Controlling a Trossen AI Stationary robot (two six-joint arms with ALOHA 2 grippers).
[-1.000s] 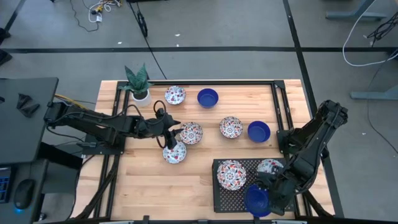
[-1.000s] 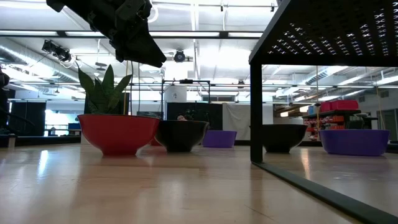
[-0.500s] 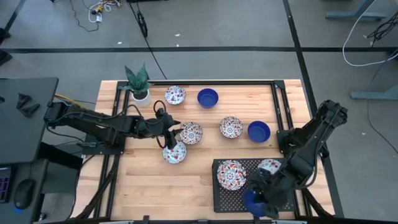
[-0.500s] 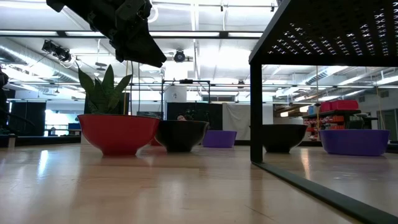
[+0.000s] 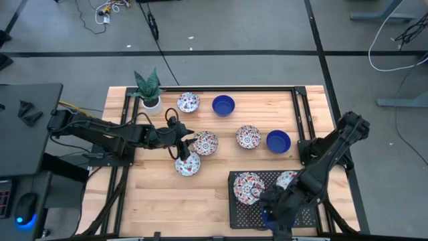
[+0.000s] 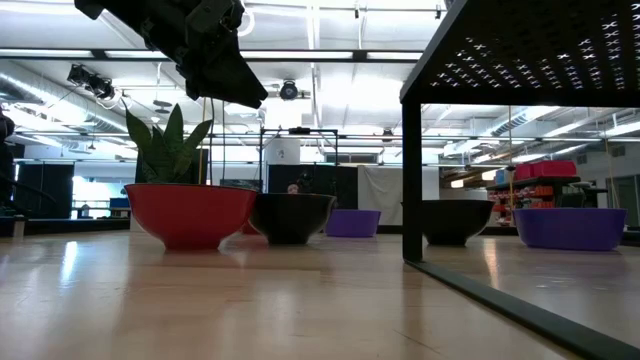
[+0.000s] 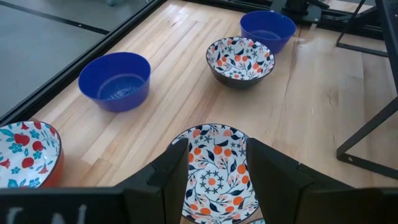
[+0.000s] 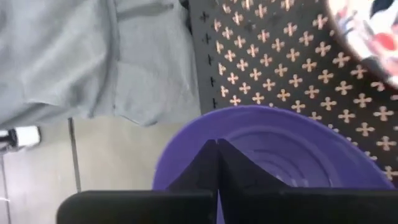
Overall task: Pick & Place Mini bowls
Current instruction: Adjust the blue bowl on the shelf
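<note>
My right gripper [image 8: 217, 163] sits at the lower right of the high view, over the near edge of the black perforated rack [image 5: 239, 207], jaws pinched shut above a cobalt blue bowl [image 8: 280, 149]. A floral bowl [image 5: 248, 187] rests on the rack. My left gripper [image 7: 214, 171] hovers mid-counter [image 5: 160, 194], jaws spread, straddling another floral bowl [image 7: 216, 174]. Two more blue bowls [image 5: 223, 105] stand farther back.

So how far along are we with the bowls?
Two floral bowls sit on the black rack. The right gripper is shut above a blue bowl at the rack's edge. The left gripper, open, hovers among three floral bowls. Six remain on the table.
</note>
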